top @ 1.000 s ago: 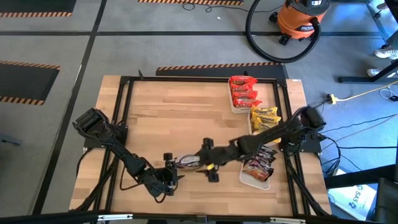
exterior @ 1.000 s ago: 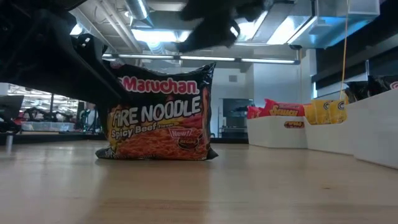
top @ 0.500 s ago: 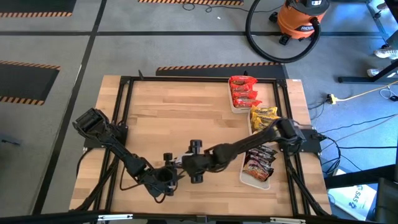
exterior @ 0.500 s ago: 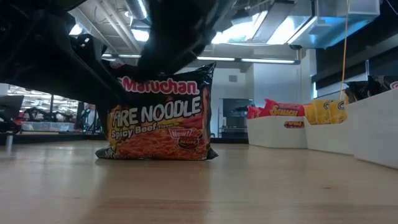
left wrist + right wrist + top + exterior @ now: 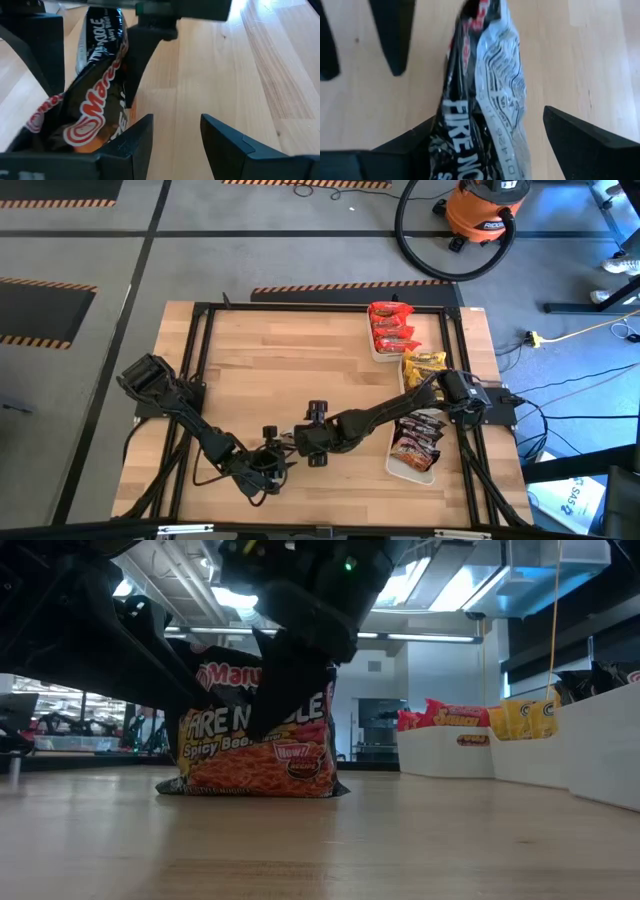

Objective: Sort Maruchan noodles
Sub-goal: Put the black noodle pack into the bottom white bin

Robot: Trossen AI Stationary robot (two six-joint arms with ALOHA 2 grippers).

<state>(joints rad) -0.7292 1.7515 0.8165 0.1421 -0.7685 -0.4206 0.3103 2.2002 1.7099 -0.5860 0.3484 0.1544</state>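
Observation:
One dark Maruchan noodles packet [image 5: 250, 745] stands on its long edge on the wooden table [image 5: 280, 370], near the front middle. My right gripper [image 5: 489, 120] comes down on it from above, open, with one finger on each side of its upper edge. My left gripper [image 5: 176, 122] stands low just in front of it, open, with only bare wood between its fingers. The packet [image 5: 95, 85] is beside that gripper, not in it. Other packets lie in white trays at the right. My left gripper seems to prop the packet: the packet's lower part [image 5: 102, 132] lies against the outer side of one finger [image 5: 134, 137]. My right gripper slants down from the table's right. One finger [image 5: 412, 142] lies against the packet's printed face [image 5: 455, 130], while the other finger [image 5: 570, 135] stands clear of it.
Three white trays line the right side: red packets [image 5: 390, 330] at the far end, yellow ones [image 5: 425, 367] in the middle, dark ones [image 5: 415, 445] nearest. In the low view they stand at the right [image 5: 445, 752]. The table's far left half is bare wood.
My right gripper has gone toward the table's left and down to the packet, tipping steeper. Its fingers now reach over the packet's upper edge, one in front of the printed face. The packet stays upright in the same place.

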